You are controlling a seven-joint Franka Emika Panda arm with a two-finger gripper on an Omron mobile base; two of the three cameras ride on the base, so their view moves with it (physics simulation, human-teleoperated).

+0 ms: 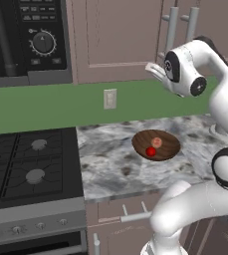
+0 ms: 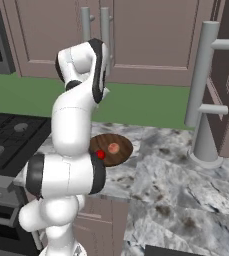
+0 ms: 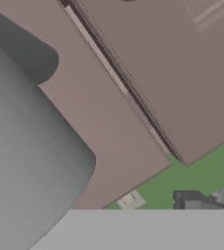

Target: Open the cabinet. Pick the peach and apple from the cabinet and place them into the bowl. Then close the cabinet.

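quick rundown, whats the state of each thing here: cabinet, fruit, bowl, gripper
cabinet: both doors shut
peach: in the bowl
apple: in the bowl, beside the peach
bowl: upright on the counter, holding both fruits
gripper: empty, up by the cabinet's bar handles
stove: no pots on its burners

A black stove (image 1: 26,169) with grey burners sits at the left, touching the speckled stone counter (image 1: 110,164). Above it hangs a dark microwave (image 1: 31,40) — its dial faces out. A pale outlet (image 1: 110,98) sits on the green wall (image 1: 46,107) — a grey paper-towel stand (image 2: 206,100) rises from the counter's right end.
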